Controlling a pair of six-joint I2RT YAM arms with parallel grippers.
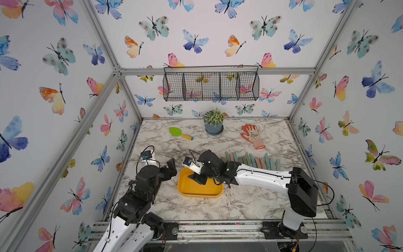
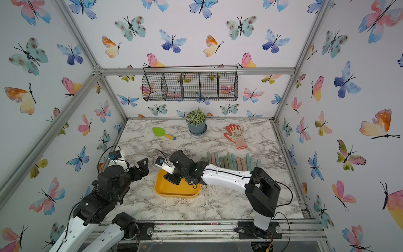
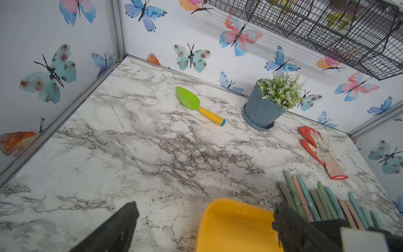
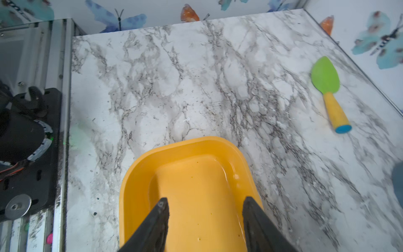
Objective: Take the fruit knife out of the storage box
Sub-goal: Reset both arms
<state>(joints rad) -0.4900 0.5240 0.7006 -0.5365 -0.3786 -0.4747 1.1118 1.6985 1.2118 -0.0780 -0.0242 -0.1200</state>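
The storage box [image 1: 196, 191] [image 2: 172, 191] is a shallow yellow-orange tray near the front middle of the marble table. My right gripper [image 1: 199, 177] [image 2: 172, 177] hangs low over its far end. In the right wrist view the right gripper [image 4: 206, 201] is open, and only bare tray floor [image 4: 196, 185] shows between its fingers. The fruit knife shows in no view; the right arm covers part of the tray from above. My left gripper [image 1: 172, 168] [image 3: 206, 209] is open and empty just left of the tray [image 3: 231, 229].
A green trowel [image 1: 180, 133], a potted plant [image 1: 213, 123] and an orange glove [image 1: 253, 135] lie at the back. A row of pastel stakes [image 1: 253, 160] lies behind the right arm. A black wire basket [image 1: 210, 86] hangs on the back wall.
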